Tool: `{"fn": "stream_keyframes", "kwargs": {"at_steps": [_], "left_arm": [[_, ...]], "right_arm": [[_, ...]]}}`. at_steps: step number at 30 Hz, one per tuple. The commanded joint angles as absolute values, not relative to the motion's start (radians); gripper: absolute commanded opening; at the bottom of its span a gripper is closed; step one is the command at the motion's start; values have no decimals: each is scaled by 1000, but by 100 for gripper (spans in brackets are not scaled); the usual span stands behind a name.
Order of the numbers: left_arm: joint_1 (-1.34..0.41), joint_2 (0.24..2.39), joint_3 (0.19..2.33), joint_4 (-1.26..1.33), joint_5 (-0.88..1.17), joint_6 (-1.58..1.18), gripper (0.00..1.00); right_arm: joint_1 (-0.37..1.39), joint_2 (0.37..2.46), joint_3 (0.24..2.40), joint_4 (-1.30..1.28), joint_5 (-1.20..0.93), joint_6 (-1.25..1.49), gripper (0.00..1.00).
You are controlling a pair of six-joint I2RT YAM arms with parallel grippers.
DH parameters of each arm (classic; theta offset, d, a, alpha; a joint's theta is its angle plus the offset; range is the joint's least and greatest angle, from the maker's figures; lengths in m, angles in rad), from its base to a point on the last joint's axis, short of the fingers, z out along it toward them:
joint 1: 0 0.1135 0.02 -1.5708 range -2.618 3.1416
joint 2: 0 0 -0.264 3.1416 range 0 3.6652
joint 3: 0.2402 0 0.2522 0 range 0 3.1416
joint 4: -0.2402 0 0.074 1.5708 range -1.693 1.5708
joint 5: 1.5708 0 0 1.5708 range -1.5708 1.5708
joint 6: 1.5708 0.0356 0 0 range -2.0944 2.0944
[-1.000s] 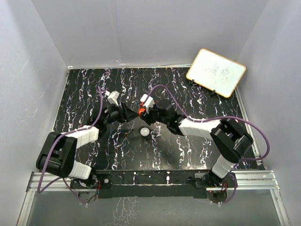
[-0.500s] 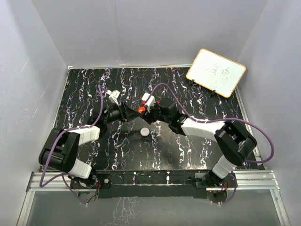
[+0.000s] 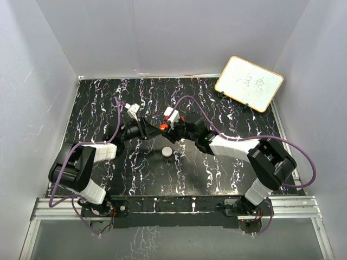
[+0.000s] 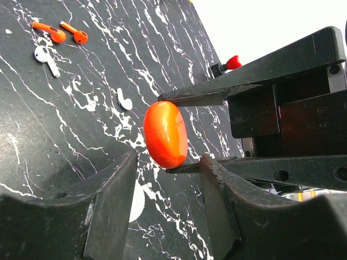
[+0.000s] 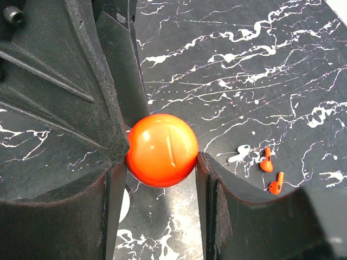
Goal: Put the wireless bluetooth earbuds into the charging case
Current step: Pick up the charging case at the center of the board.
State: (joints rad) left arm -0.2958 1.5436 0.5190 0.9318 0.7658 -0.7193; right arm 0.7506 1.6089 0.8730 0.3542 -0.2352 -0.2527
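Observation:
The charging case (image 5: 161, 149) is a glossy orange-red round shell with a thin seam, held off the table. My right gripper (image 5: 162, 158) is shut on it, one finger on each side. The left wrist view shows the case (image 4: 165, 134) edge-on, just past my left gripper (image 4: 168, 162). That gripper stands open, its tips either side of the case's near end with small gaps. Two orange earbuds (image 4: 52, 33) (image 4: 77, 34) lie on the black marbled table, also seen from the right wrist as earbuds (image 5: 265, 161) (image 5: 276, 184). From above, both grippers meet at the case (image 3: 161, 127).
Two white earbuds (image 4: 46, 56) (image 4: 124, 101) lie near the orange ones. A white round puck (image 3: 167, 152) sits on the table below the grippers. A framed whiteboard (image 3: 249, 83) leans at the back right corner. Grey walls enclose the table.
My left gripper has moved right up to the case and its jaws have narrowed. The right gripper has shifted slightly right and back with the case still in it.

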Motion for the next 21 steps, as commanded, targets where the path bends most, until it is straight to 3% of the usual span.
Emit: {"fn": "stream_keyframes", "kwargs": {"at_steps": [1, 10, 17, 21], "left_arm": [[-299, 1562, 557, 978, 802, -725, 47], [-300, 1594, 577, 988, 816, -735, 46], [-301, 1593, 577, 992, 825, -736, 34], [-301, 1576, 570, 981, 827, -735, 48]], "right_arm": [[769, 1572, 906, 440, -312, -231, 6], [782, 1584, 923, 431, -324, -236, 5], [786, 1590, 925, 429, -308, -240, 5], [786, 1596, 922, 432, -287, -248, 3]]}}
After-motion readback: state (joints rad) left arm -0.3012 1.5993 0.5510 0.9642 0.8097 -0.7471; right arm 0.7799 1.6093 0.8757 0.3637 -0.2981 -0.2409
